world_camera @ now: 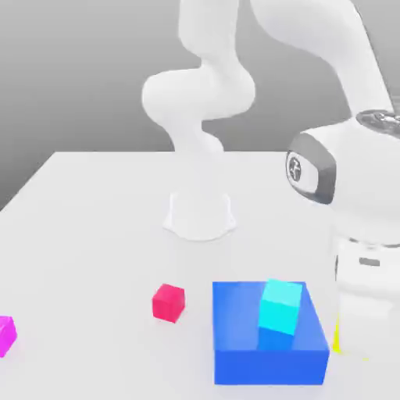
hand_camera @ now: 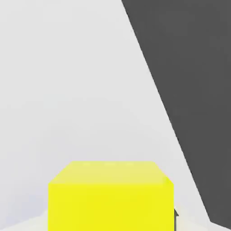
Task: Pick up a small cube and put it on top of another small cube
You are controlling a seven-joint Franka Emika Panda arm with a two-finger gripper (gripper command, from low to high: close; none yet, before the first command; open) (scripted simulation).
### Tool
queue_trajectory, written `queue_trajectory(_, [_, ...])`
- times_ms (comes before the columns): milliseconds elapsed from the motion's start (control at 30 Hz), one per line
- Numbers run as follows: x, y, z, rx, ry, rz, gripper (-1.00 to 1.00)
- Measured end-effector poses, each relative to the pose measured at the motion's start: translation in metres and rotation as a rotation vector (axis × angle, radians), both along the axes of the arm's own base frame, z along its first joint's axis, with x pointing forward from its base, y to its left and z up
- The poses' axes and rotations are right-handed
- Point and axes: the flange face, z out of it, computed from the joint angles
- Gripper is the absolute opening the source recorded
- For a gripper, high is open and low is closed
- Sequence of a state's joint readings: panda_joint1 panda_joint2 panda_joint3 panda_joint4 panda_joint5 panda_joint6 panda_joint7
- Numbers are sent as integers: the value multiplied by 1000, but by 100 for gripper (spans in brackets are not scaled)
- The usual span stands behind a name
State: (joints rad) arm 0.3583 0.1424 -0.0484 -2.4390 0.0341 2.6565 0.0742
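- White desk (world_camera: pixel 94 219) under a grey background carries everything but the held cube; going from the exterior view's left: a magenta cube (world_camera: pixel 6 334), a red cube (world_camera: pixel 169 302), then a big blue block (world_camera: pixel 269 334) with a cyan cube (world_camera: pixel 280 306) on top.
- Farthest right, the small cube (hand_camera: pixel 110 196) is held off the desk, to the right of the blue block, between the fingers of the arm's hand.
- It is plain bright yellow, with sharp edges.
- It probably is light and stiff; two opposite flat sides are the best hold.
- The claw is closed on the cube.
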Motion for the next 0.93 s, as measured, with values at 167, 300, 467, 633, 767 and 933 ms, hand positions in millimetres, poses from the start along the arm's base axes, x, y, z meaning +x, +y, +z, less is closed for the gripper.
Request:
queue_trajectory(167, [-27, -106, 11, -11, 8, -331, -100])
queue_trajectory(300, [-68, -152, 11, -12, 23, -531, -100])
queue_trajectory(467, [-126, -197, 3, 7, 48, -788, -100])
queue_trajectory(633, [-160, -207, -24, 7, 79, -886, -100])
queue_trajectory(767, [-161, -207, -52, 9, 81, -888, -100])
queue_trajectory(933, [-164, -207, -78, 3, 80, -889, 100])
